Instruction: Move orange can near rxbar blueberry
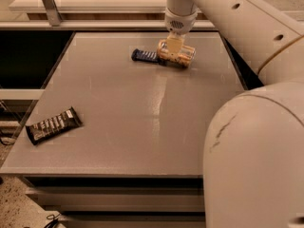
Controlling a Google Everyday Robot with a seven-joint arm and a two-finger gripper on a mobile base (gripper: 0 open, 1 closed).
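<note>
Cream arm (213, 4) with round holes (236, 6), gold band (281, 51), a dark mark (222, 129), perhaps a crack; tan gripper (175, 48) at the bench's (118, 127) far side.

No lettering can be read, even on the orange can (184, 57) beneath the gripper (174, 45)

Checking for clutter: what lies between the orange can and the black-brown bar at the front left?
The rxbar blueberry, then bare tabletop, per the camera view. The pincer is at the orange can, far from the black-brown bar.

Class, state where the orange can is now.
Camera view: the orange can lies at the far side of the table, just right of the rxbar blueberry, the pincer directly over it.
</note>
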